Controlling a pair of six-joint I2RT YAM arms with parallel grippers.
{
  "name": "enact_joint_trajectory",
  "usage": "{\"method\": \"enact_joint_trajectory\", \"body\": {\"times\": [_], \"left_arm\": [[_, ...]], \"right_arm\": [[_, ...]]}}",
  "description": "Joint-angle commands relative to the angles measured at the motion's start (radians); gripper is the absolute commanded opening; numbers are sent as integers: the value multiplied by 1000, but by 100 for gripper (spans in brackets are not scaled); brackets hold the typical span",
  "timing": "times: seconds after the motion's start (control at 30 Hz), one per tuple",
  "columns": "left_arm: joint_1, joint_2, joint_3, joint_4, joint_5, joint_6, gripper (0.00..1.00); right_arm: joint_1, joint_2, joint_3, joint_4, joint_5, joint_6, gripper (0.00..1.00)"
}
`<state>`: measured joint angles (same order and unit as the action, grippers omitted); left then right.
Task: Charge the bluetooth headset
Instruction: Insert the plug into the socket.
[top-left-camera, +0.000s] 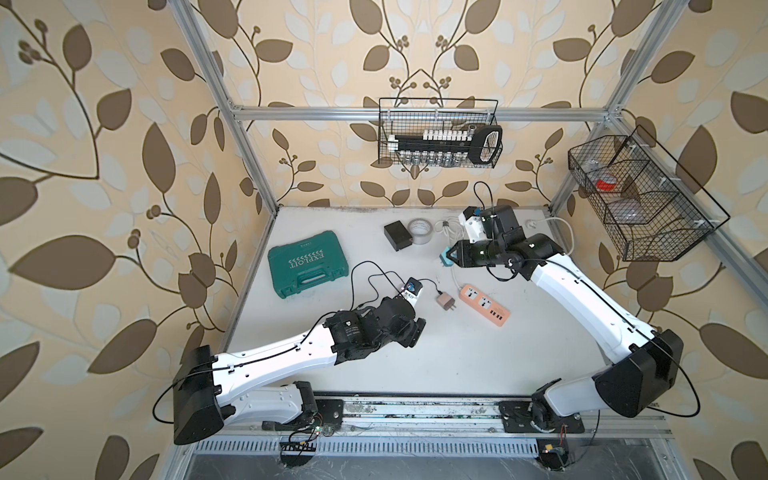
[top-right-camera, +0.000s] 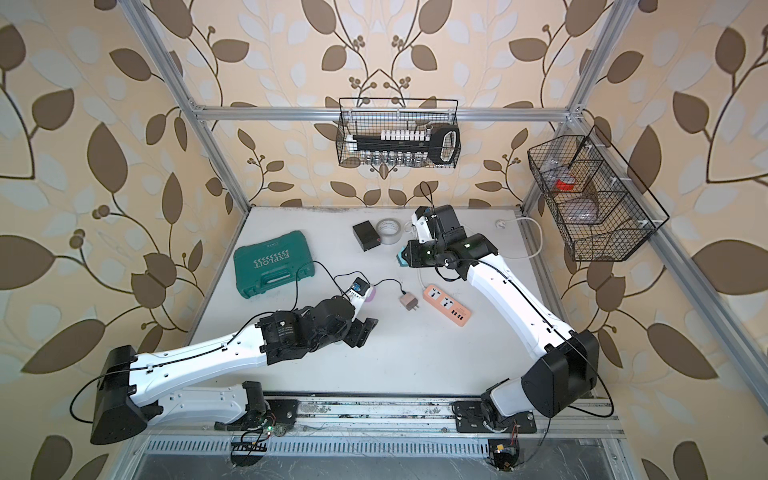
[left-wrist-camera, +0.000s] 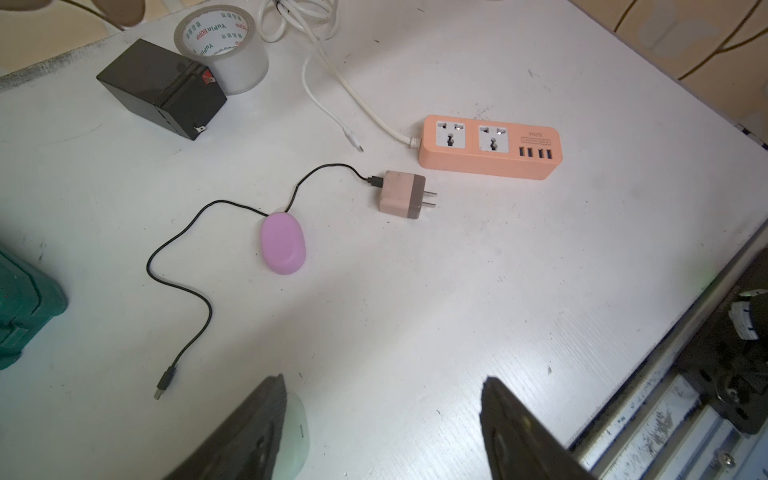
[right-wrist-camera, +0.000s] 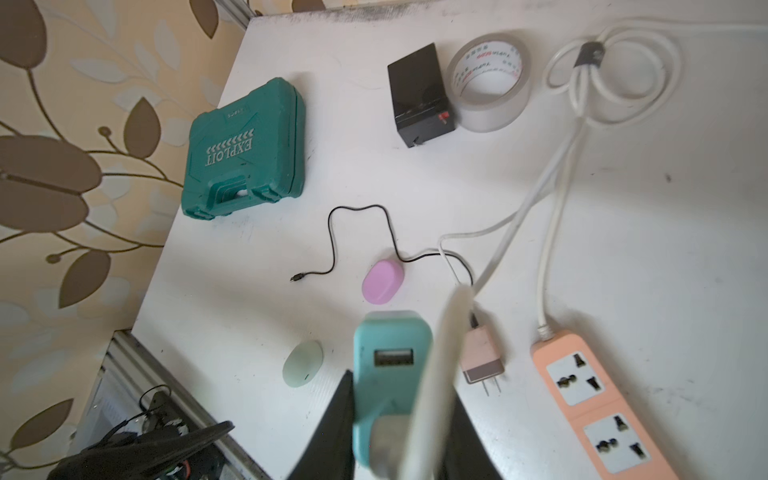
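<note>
A pink oval headset case (left-wrist-camera: 283, 243) lies mid-table, with a black cable (left-wrist-camera: 183, 232) running behind it. One end of that cable sits in a beige plug adapter (left-wrist-camera: 401, 194); its other end (left-wrist-camera: 164, 382) lies loose. A pale green oval case (right-wrist-camera: 302, 363) rests by one finger of my left gripper (left-wrist-camera: 382, 380), which hangs open and empty above the table. My right gripper (right-wrist-camera: 399, 386) is shut on a teal USB adapter (top-left-camera: 448, 257) whose port is empty. A blurred white cable (right-wrist-camera: 440, 374) crosses beside it. The orange power strip (top-left-camera: 484, 304) lies to the right.
A green tool case (top-left-camera: 307, 270) lies at the left. A black box (top-left-camera: 397, 236) and a tape roll (top-left-camera: 419, 232) stand at the back, beside coiled white cable (right-wrist-camera: 615, 79). Wire baskets (top-left-camera: 438, 133) (top-left-camera: 640, 199) hang on the walls.
</note>
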<state>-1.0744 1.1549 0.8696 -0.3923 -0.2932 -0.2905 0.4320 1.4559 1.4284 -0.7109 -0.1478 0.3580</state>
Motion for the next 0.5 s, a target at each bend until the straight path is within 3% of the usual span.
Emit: {"method": "enact_joint_trajectory", "body": {"times": [0.0, 0.23, 0.47], "left_arm": [[-4, -24, -24, 22, 9, -27, 76], [-3, 4, -32, 49, 30, -26, 75], [-4, -4, -45, 56, 31, -21, 75]], "right_arm": [[-10, -16, -2, -16, 161, -96, 7], [-27, 2, -134, 61, 322, -226, 7], [-53, 34, -222, 99, 345, -310, 7]]}}
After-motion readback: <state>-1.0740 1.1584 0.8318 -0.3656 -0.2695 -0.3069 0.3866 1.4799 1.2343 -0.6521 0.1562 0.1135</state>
